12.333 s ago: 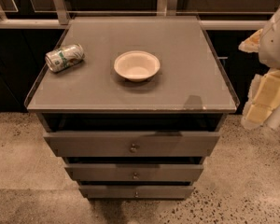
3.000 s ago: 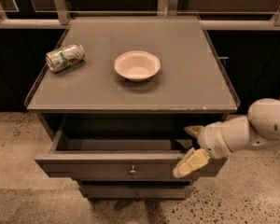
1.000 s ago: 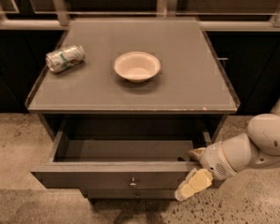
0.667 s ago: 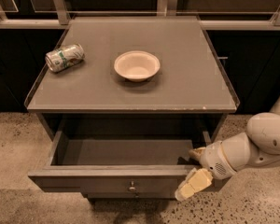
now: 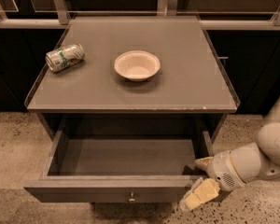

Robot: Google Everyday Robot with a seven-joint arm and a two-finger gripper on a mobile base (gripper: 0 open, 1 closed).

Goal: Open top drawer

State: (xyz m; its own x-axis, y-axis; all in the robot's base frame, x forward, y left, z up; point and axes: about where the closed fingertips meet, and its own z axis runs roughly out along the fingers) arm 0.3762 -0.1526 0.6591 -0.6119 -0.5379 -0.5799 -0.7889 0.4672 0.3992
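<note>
The pincer [image 5: 201,181] sat at the right end of the top drawer [image 5: 84,190], wide open, the drawer's long front running leftward from it, pulled well out beneath the worktop [image 5: 186,78].
</note>
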